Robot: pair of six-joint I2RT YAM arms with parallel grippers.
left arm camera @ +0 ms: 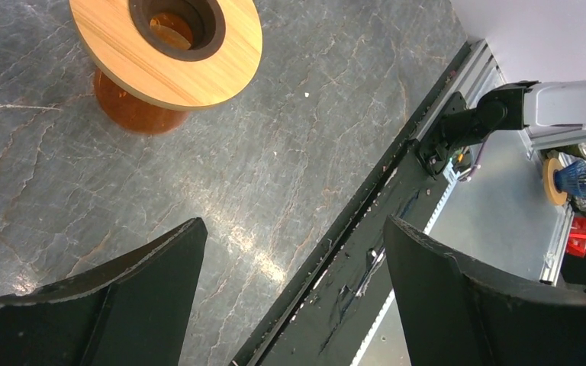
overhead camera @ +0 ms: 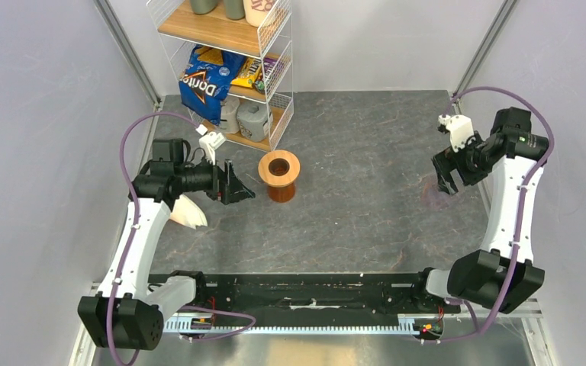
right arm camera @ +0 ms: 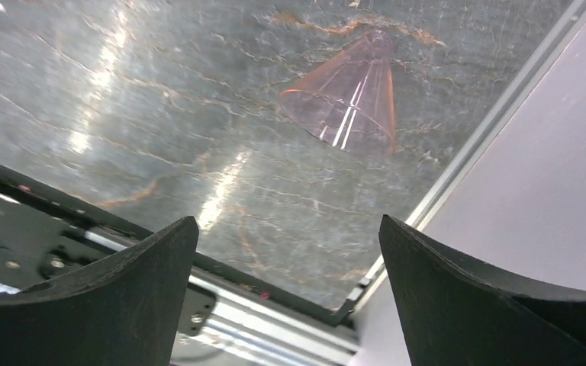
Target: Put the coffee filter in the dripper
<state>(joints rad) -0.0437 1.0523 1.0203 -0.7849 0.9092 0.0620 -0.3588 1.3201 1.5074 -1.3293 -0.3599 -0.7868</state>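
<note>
- Behind the left gripper (overhead camera: pixel 238 185), back toward its own wrist and under the forearm, a cream-white fan-shaped pile of paper filters (overhead camera: pixel 189 213) lies flat on the dark grey stone-look table (overhead camera: pixel 366 221). Whether the single coffee filter to place is in that pile or apart from it cannot be told.
- Left gripper: fingers spread wide with nothing between them. It hangs above the table with its tips pointing away from the pile.
- Just ahead of its fingertips stands the orange-brown funnel-shaped dripper (overhead camera: pixel 265 169). It is upright, wide round rim up, and the dark centre hole is empty. The left wrist view shows it ahead and off toward one finger's side, apart from both fingers.
- Key relation: clear pink-tinted cone under the right gripper, dripper in front of the left. Judged, a gripper must close on the filter, wherever it is, before going to the dripper.
- Left arm is far nearer the dripper, the right arm nearer the cone. The right gripper (overhead camera: pixel 446 181) is well apart from the dripper, spread and empty, above a clear pink-tinted cone (right arm camera: pixel 347 103) lying on its side.
</note>
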